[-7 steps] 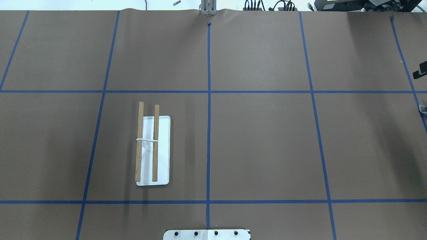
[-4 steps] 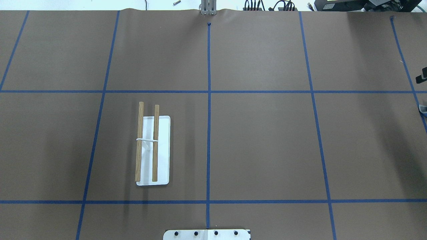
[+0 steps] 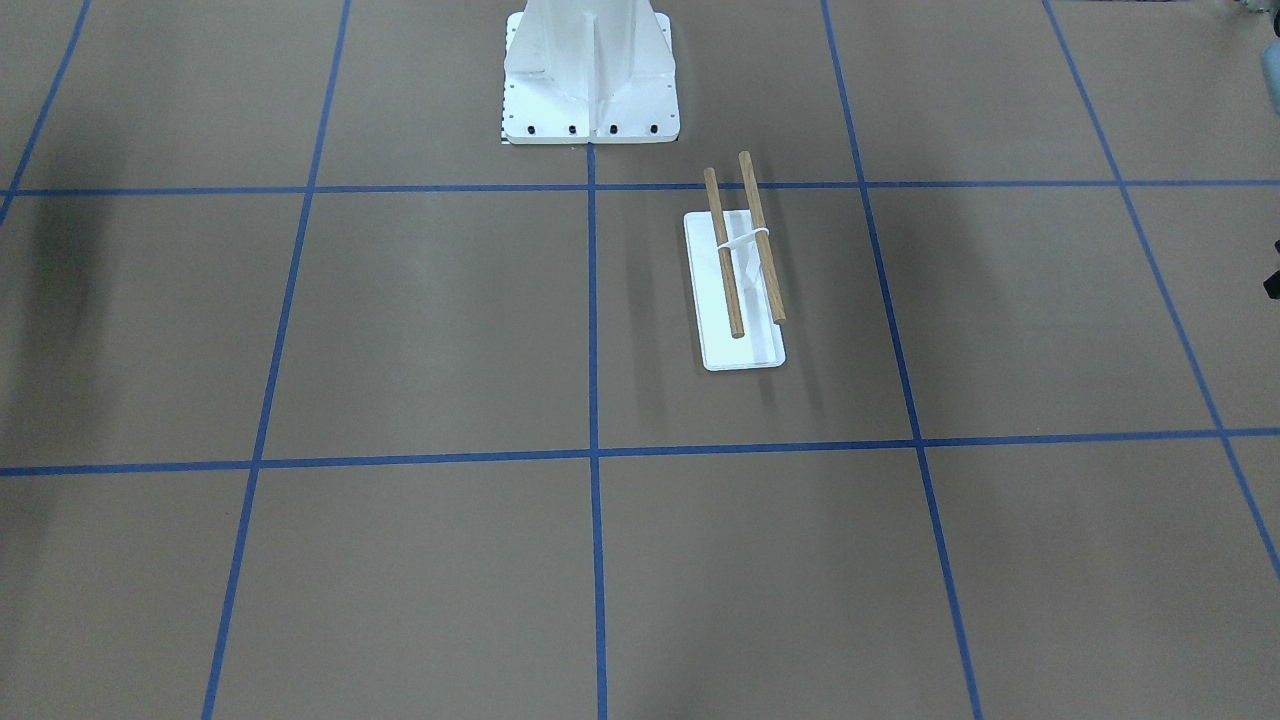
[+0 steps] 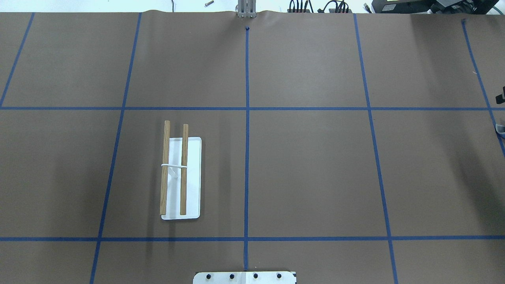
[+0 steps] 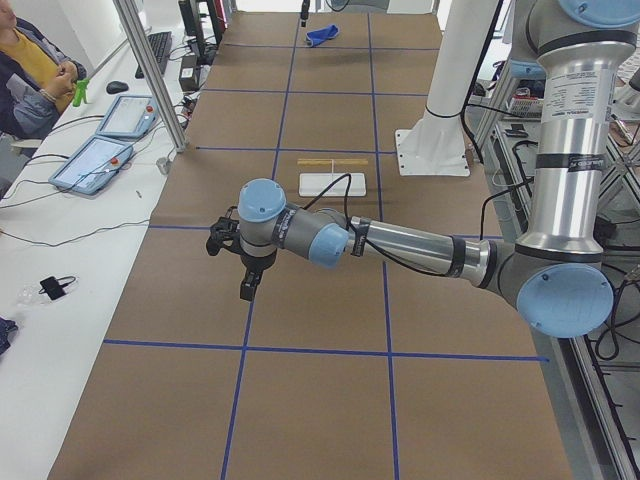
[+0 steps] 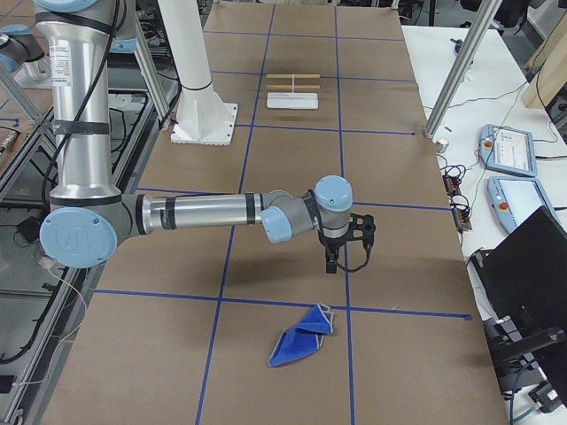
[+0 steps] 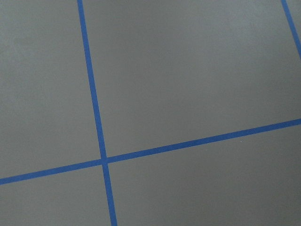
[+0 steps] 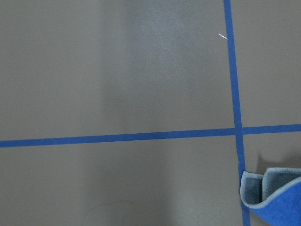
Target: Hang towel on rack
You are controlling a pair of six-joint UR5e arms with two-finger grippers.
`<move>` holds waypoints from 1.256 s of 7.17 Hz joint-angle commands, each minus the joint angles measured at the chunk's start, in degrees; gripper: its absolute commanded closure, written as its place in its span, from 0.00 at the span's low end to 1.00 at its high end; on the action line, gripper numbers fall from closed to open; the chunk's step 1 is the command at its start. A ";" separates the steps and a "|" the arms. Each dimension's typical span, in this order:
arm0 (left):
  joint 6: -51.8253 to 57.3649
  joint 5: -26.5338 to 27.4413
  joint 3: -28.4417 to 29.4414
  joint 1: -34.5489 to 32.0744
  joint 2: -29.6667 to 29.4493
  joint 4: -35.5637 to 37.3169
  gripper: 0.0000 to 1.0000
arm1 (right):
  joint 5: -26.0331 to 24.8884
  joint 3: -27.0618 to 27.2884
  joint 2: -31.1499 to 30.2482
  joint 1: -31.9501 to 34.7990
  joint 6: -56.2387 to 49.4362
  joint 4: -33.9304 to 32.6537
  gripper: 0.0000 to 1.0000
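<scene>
Right pincer [image 6: 330, 266] hangs near towel [image 6: 299, 341]; overhead clips both.

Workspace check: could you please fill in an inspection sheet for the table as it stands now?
surface: brown paper table with a blue tape grid, flat.
job's things: rack bare; towel crumpled on the table, far from it.
clutter: tiny white scrap.
grippers: left gripper and right gripper above the table, nothing seen in them; both open.
cables: bundle beyond the far edge.
surroundings: white pedestal, seated operator, tablets.
</scene>
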 commanded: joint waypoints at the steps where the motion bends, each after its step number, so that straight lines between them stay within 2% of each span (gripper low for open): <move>1: 0.00 0.00 -0.01 0.00 0.00 -0.13 0.02 | -0.59 -4.15 0.80 -1.92 0.31 4.32 0.00; 2: 0.00 0.00 0.08 0.00 0.00 -0.13 0.02 | -0.59 -6.35 -1.02 -2.10 0.92 9.15 0.00; 3: 0.00 0.00 0.25 0.00 -0.26 -0.13 0.02 | 0.28 -9.33 -1.30 -1.84 0.23 11.20 0.00; 4: 0.00 0.00 0.34 0.00 -0.44 -0.13 0.02 | 4.20 -13.71 0.70 0.16 -1.60 11.57 0.01; 5: 0.00 0.00 0.26 0.00 -0.44 -0.13 0.02 | 4.24 -18.89 1.94 1.58 -5.54 11.48 0.11; 7: 0.00 0.00 -0.09 0.00 -0.44 -0.13 0.02 | 4.33 -32.42 10.26 4.39 -12.76 11.48 0.11; 8: 0.00 -0.09 -0.44 -0.09 -0.35 -0.13 0.02 | 3.98 -34.13 10.73 4.49 -14.18 11.22 0.11; 9: 0.00 0.00 -0.45 0.00 -0.35 -0.13 0.02 | 3.89 -34.41 10.74 4.66 -14.54 11.05 0.15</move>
